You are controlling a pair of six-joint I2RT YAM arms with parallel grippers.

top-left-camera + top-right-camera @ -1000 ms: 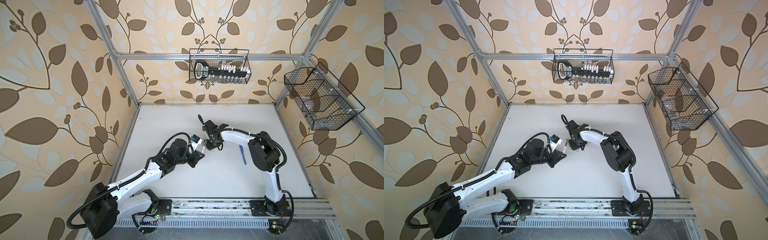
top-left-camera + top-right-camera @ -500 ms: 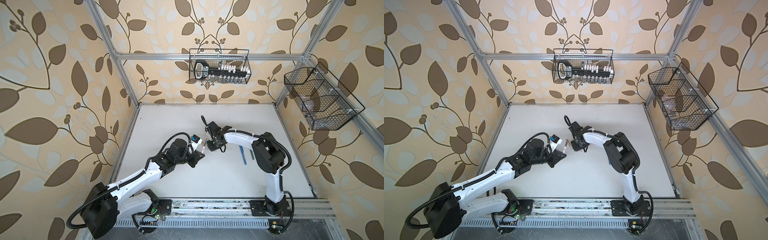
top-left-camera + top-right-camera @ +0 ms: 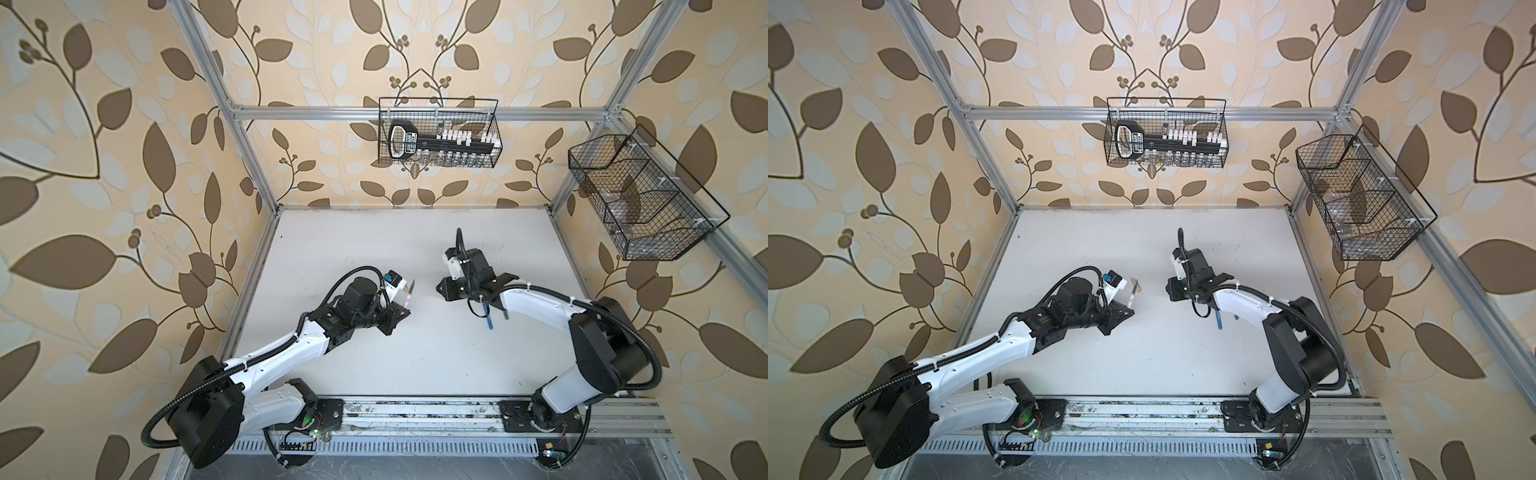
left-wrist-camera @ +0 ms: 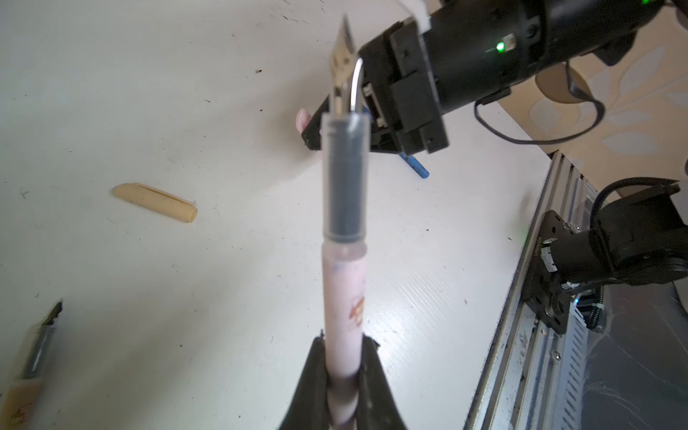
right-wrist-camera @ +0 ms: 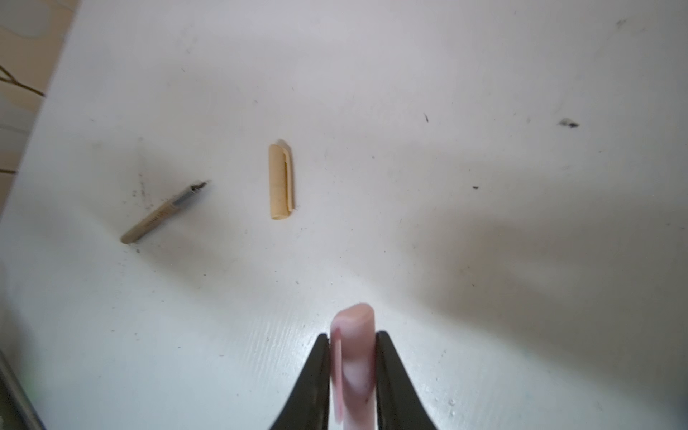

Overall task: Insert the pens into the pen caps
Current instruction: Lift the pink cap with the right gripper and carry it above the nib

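My left gripper (image 4: 344,340) is shut on the pale pink pen (image 4: 344,283), whose dark nib points at the right gripper. In both top views the pen (image 3: 409,293) (image 3: 1133,296) sticks out of the left gripper (image 3: 403,309) (image 3: 1127,309) at mid-table. My right gripper (image 5: 352,337) (image 3: 441,288) (image 3: 1170,289) is shut on the pale pink pen cap (image 5: 353,357) (image 4: 303,119), a short gap away from the nib. A tan cap (image 5: 280,181) (image 4: 156,203) and a tan pen (image 5: 163,212) (image 4: 33,357) lie apart on the table. A blue pen (image 3: 489,320) (image 3: 1219,320) lies under the right arm.
A dark green pen (image 3: 505,315) lies beside the blue one. Wire baskets hang on the back wall (image 3: 438,137) and the right wall (image 3: 640,199). The metal rail (image 3: 415,415) with both arm bases runs along the table's front edge.
My right gripper has closed a little and pulled back to the right, widening the gap to the pen's nib. The left arm has stayed still with the pink pen.
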